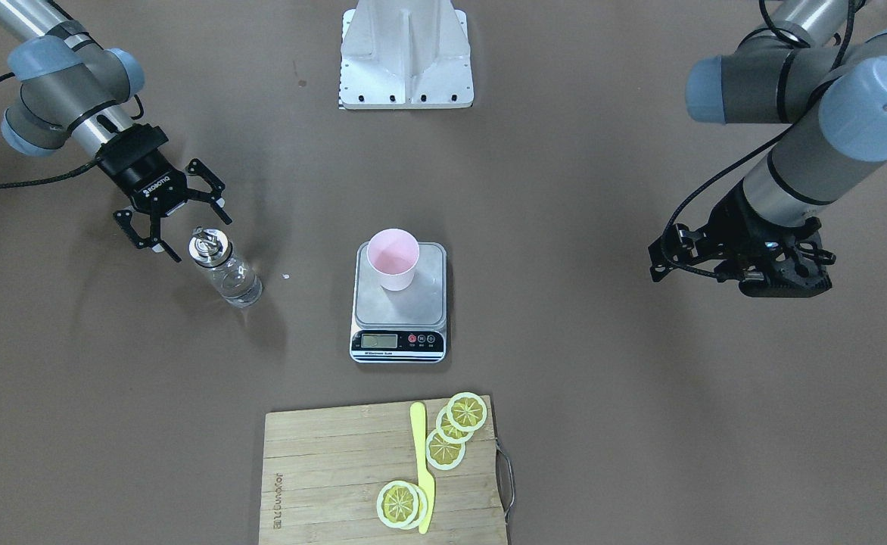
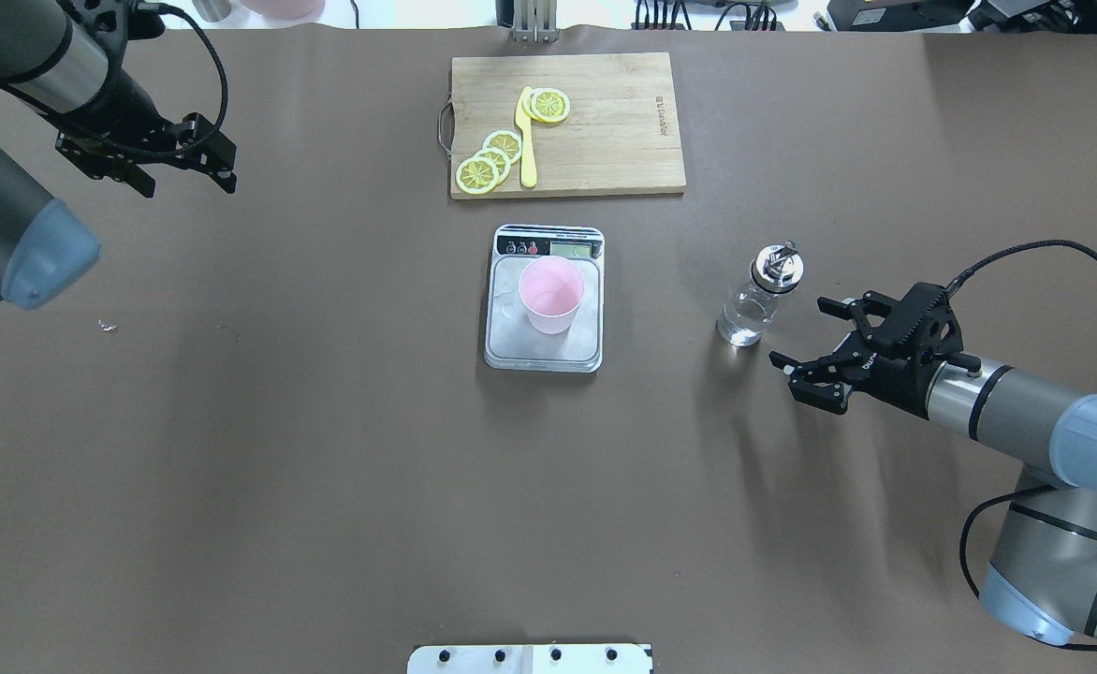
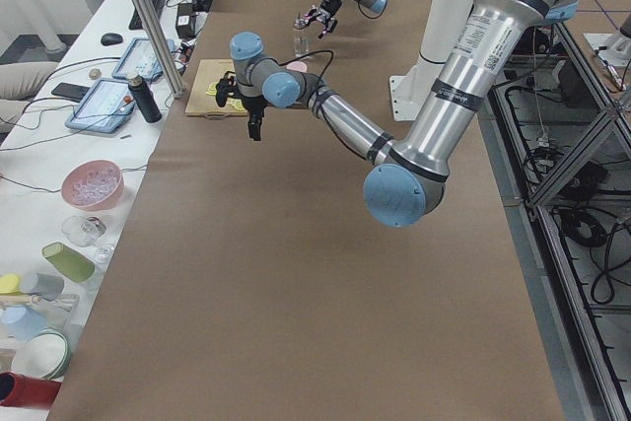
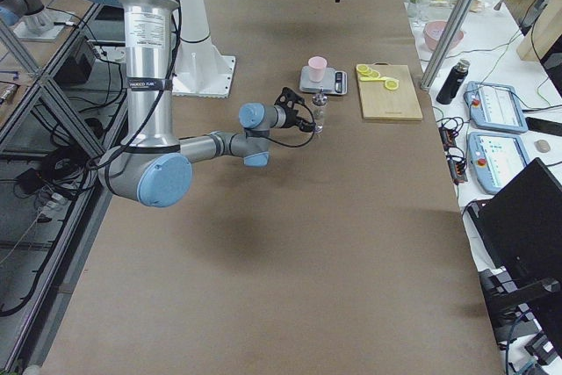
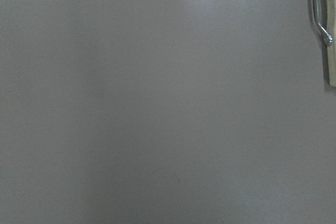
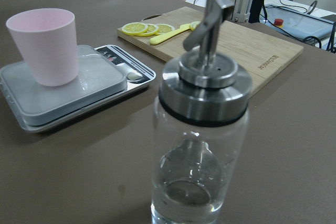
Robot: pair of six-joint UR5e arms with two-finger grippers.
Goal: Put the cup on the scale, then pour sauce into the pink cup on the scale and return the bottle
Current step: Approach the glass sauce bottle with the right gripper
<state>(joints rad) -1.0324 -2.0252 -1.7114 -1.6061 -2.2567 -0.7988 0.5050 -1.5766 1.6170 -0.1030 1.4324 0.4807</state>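
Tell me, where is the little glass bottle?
In the overhead view, the bottle stands upright to the right of the scale, just ahead of the open right gripper.

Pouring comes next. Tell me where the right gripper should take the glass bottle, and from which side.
Grip the bottle on its clear round body, just under the metal cap, coming in level from the side away from the scale. It stands upright and free on the table, the open right gripper faces that side, and the thin pourer would likely slip.
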